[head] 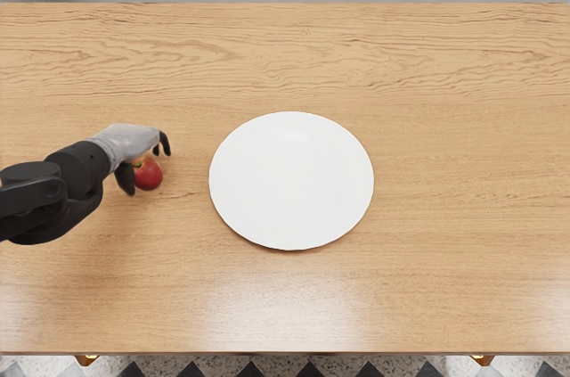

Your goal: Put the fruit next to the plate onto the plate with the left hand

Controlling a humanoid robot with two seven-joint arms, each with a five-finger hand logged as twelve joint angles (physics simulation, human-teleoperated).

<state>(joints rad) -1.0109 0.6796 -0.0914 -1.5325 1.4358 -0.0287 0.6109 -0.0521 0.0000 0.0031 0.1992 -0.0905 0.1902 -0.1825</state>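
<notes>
A: Where is the apple (150,175)?

B: It is at the left of the frame, seen against the table (427,65). It is just left of the plate (291,179), apart from the rim and not on it yet.

A: And what is the left hand (134,152) doing?

B: It is coming in from the left edge and arching over the apple. The fingers (165,145) are curling down over the top and far side, and the thumb (127,180) is closing in from the near left. So the hand is about to pinch the apple between them. I cannot tell whether the fruit is resting on the wood or clear of it. The right hand is not showing.

A: Which step is this, then?

B: I am reading it as the grasp, with the carry not yet begun.

A: What is the next move calling for?

B: Pinching the apple, raising it clear of the rim, carrying it right toward the frame's centre, and lowering it onto the white middle. Only then should the fingers be opening. A round fruit is likely to roll, so I am expecting a low, gentle release to matter.

A: Is any writing or brand showing?

B: None is showing on the apple, plate, table or hand.
</notes>
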